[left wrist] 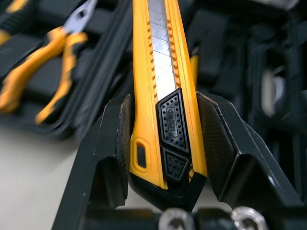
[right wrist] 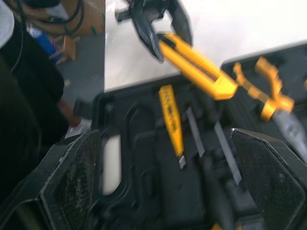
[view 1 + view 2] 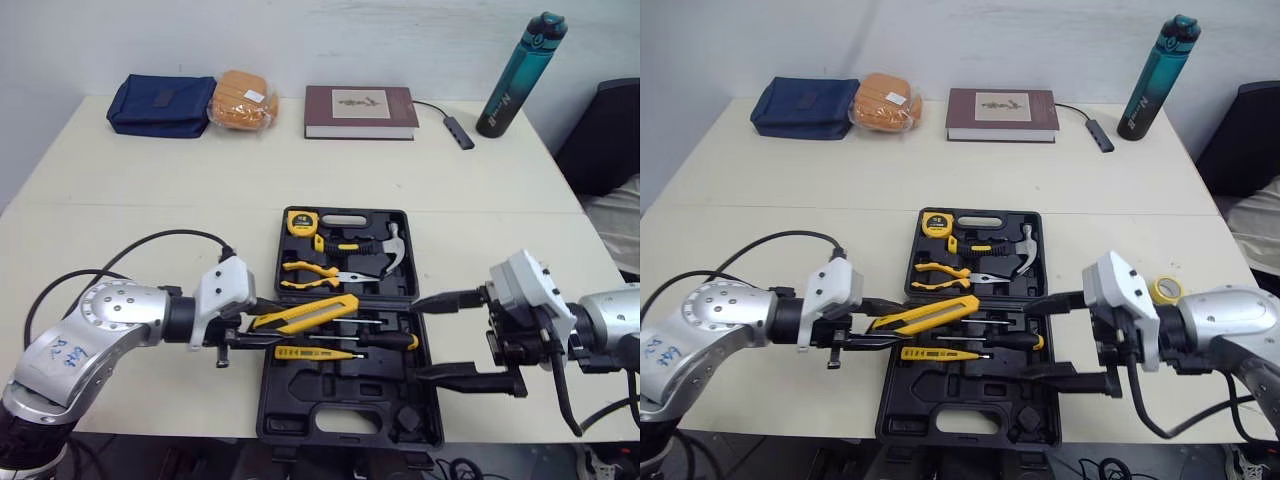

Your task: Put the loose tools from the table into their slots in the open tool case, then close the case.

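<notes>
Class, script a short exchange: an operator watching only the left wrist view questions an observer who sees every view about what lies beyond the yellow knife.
Operator: My left gripper grips the knife. Where is the other gripper?
Observer: The right gripper hangs open by the right edge of the case.
Operator: Anything loose on the table?
Observer: A small yellow roll lies right of the case, beside the right gripper.
</notes>
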`<control>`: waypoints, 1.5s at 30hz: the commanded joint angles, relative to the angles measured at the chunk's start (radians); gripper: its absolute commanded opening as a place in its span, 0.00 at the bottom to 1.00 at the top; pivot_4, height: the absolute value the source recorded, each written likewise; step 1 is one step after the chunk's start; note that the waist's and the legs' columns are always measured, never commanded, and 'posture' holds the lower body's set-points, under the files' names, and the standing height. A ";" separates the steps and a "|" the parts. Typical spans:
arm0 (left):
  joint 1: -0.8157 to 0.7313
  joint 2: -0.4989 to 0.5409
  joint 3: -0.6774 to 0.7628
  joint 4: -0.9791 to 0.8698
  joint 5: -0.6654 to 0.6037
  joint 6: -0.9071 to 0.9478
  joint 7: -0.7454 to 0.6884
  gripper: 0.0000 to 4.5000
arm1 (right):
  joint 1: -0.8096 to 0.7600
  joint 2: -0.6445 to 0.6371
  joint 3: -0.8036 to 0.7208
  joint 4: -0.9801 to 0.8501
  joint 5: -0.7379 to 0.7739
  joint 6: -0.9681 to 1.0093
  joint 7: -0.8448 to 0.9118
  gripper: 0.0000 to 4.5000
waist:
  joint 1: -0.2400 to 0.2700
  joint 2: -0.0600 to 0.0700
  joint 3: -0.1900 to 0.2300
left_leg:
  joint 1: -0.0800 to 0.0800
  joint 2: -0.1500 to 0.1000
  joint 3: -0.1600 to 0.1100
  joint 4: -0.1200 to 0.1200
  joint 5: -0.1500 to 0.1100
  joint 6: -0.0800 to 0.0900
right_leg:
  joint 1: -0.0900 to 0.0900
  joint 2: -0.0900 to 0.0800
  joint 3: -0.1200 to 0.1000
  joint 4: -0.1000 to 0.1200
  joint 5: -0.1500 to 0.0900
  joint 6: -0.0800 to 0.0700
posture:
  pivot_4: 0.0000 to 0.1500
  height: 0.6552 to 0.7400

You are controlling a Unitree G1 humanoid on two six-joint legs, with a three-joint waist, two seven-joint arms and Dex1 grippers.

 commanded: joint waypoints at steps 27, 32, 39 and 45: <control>-0.245 -0.149 -0.492 -0.029 0.224 0.108 -0.004 0.31 | 0.240 -0.033 -0.247 -0.057 -0.085 -0.007 0.061 1.00 | 0.026 0.000 0.000 | -0.002 -0.001 0.001 0.008 0.001 0.002 | 0.001 0.002 0.004 0.000 0.001 0.003 | 1.00 1.00; -0.246 -0.158 -0.516 -0.026 0.247 0.102 -0.005 0.31 | 0.238 -0.037 -0.251 -0.050 -0.083 -0.003 0.067 1.00 | 0.024 0.000 0.000 | -0.003 -0.001 0.000 0.011 0.001 0.002 | 0.001 0.002 0.004 0.002 0.001 0.003 | 1.00 1.00; -0.220 -0.185 -0.517 -0.020 0.256 0.115 0.023 0.31 | 0.225 -0.034 -0.240 -0.040 -0.087 0.002 0.048 1.00 | 0.025 0.000 0.000 | -0.003 -0.001 0.000 0.012 0.000 0.003 | 0.001 0.002 0.004 0.002 0.002 0.003 | 1.00 1.00; -0.210 -0.095 -0.476 -0.048 0.266 0.052 -0.035 0.92 | 0.231 -0.038 -0.243 -0.037 -0.092 -0.001 0.058 1.00 | 0.023 0.000 0.000 | -0.002 -0.001 0.000 0.012 0.000 0.003 | 0.001 0.002 0.004 0.003 0.002 0.003 | 1.00 1.00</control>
